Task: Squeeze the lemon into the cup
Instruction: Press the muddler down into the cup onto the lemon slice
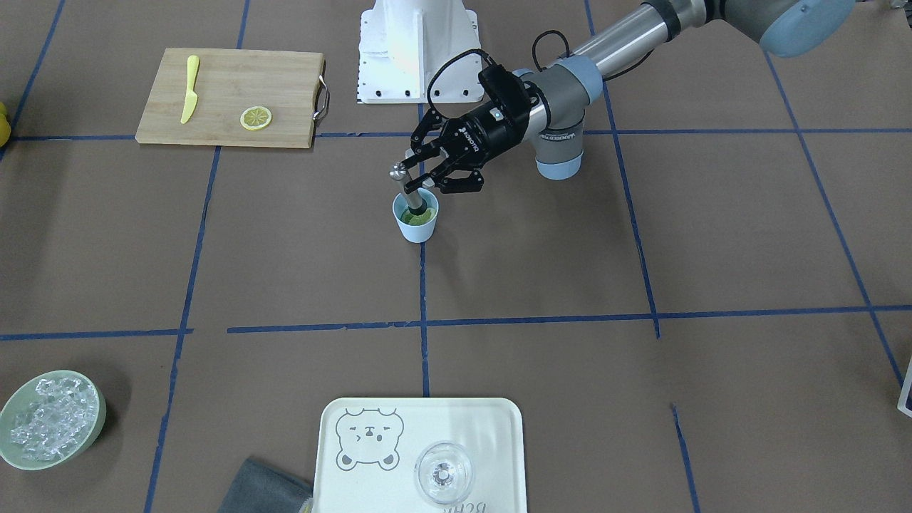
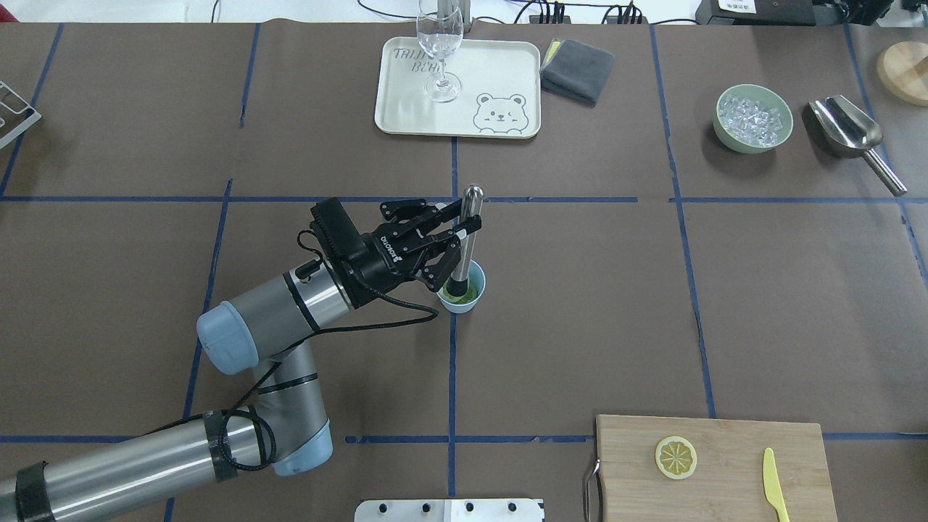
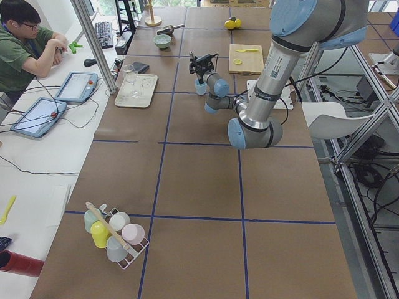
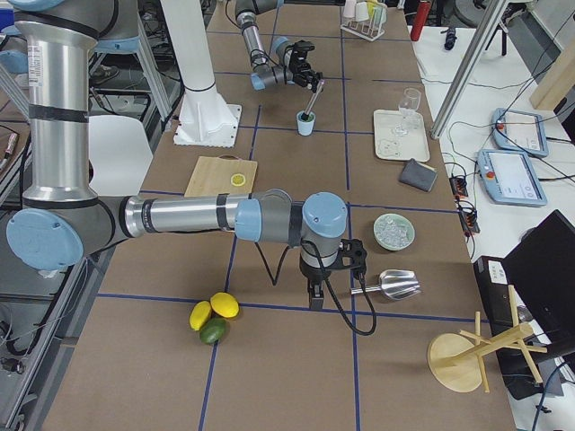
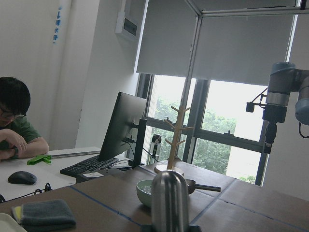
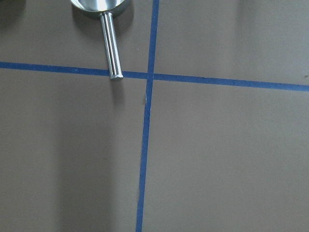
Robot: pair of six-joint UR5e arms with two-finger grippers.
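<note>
Lower right: lemon slice [image 2: 676, 457] flat on cutting board [image 2: 725, 449], beside knife [image 2: 774, 475].
Centre: left gripper [image 2: 464, 232] clamped on steel muddler [image 2: 473, 206], whose foot is in cup [image 2: 470, 302] on greenish pulp [image 1: 415, 216].
Risk: an off-centre push could tip the unsteadied cup.
Front-facing view shows the cup's inside; left wrist view shows only the muddler's top.
Right gripper [image 4: 314, 294]: jaw state cannot be told.

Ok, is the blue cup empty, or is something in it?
Not empty. The cup holds yellow-green matter, and the metal muddler in the left hand reaches into it.
</note>
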